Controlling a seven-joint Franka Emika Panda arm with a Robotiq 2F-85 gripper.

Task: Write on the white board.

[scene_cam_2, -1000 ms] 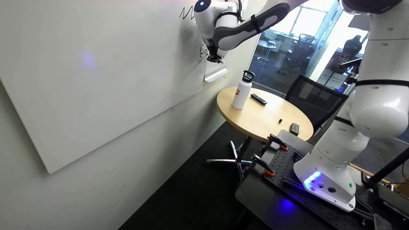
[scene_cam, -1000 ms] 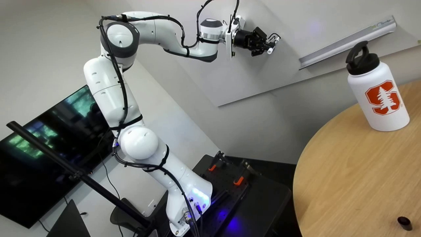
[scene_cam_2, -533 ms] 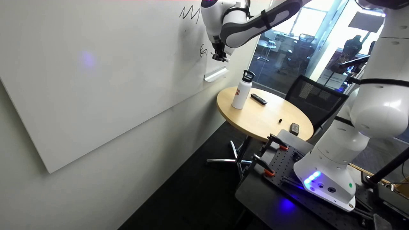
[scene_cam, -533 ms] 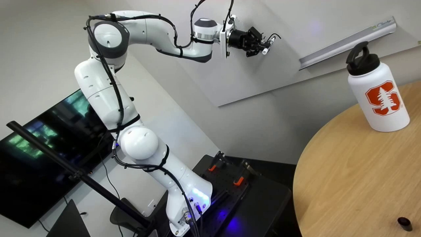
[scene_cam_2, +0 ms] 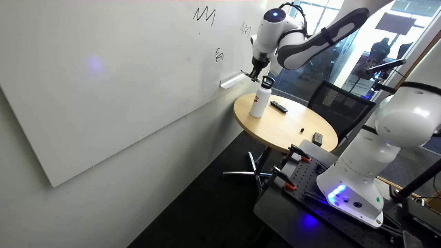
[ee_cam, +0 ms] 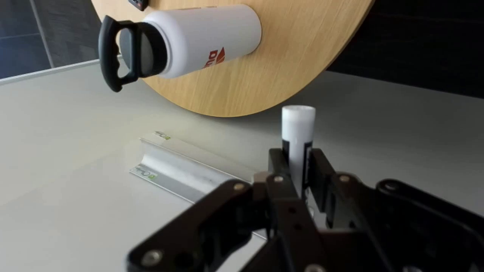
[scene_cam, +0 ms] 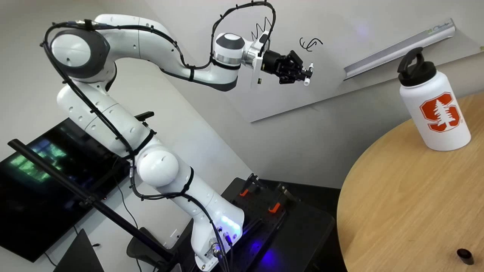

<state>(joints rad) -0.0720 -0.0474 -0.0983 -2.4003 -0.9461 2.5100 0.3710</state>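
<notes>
Wrist view: 2 fingers point(ee_cam: 322, 170) grip 1 marker point(ee_cam: 298, 126), with 1 rail point(ee_cam: 191, 177) on 1 white board point(ee_cam: 94, 223) beyond.

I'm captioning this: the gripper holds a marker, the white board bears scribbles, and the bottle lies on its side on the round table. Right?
Not quite: the bottle stands upright on the round table, as both exterior views show. The gripper does hold a marker, and the white board bears scribbles.

Exterior views wide and tilted, wrist view close, bottle point(scene_cam: 435, 101) in all.
</notes>
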